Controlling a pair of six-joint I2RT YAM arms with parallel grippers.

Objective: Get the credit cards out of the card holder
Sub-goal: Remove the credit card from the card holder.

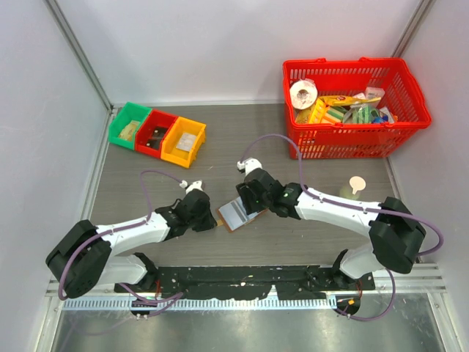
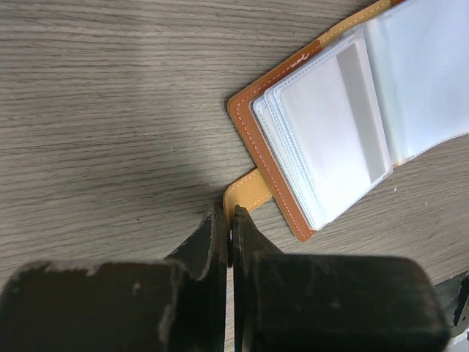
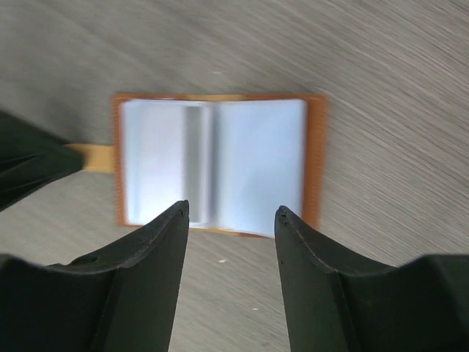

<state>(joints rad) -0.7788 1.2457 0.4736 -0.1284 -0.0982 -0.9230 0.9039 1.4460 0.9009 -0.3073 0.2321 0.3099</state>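
Observation:
The brown card holder (image 1: 238, 213) lies open and flat on the grey wooden table, its pale blue inner panels facing up. It also shows in the left wrist view (image 2: 249, 136) and the right wrist view (image 3: 315, 158). Its pale whitish-blue sleeves sit stacked like pages; I cannot make out any credit cards in them. My left gripper (image 2: 229, 214) is shut on the holder's tan strap tab (image 2: 249, 192) at its left edge (image 1: 210, 218). My right gripper (image 3: 231, 213) is open and empty, hovering just above the holder's near edge (image 1: 249, 196).
A red basket (image 1: 344, 143) full of groceries stands at the back right. Green, red and yellow bins (image 1: 157, 133) stand in a row at the back left. A small beige round tag (image 1: 357, 183) lies just behind the right arm. Walls close in on both sides.

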